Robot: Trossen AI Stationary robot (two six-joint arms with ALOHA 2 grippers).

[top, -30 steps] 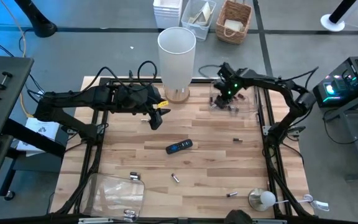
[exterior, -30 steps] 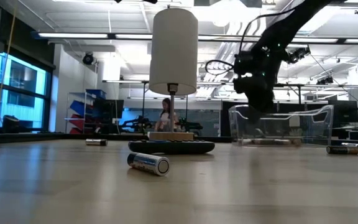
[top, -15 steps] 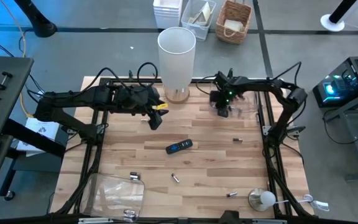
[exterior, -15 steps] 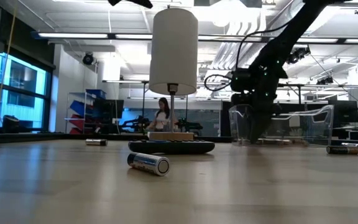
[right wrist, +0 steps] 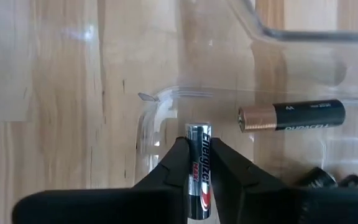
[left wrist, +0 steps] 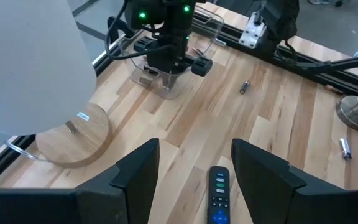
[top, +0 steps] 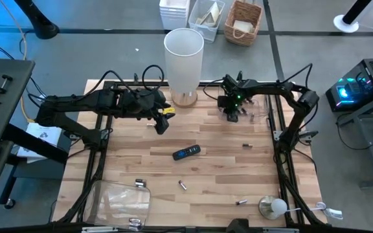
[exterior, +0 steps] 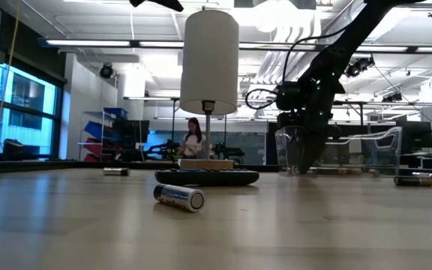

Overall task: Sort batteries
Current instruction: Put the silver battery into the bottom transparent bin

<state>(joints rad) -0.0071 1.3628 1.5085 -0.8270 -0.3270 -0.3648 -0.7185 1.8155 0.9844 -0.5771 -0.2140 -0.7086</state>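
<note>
Fingers (right wrist: 185,163) of right gripper (right wrist: 199,163) clamping a battery (right wrist: 198,168) over the clear bin (right wrist: 166,93); a few binned, several loose on tabletop (top: 219,162).

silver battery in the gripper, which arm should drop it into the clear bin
Right. The right gripper is shut on the silver and black battery, at the clear plastic bin's corner. The left gripper is open, near the white lamp.

Bright, even overhead light; sharp.
</note>
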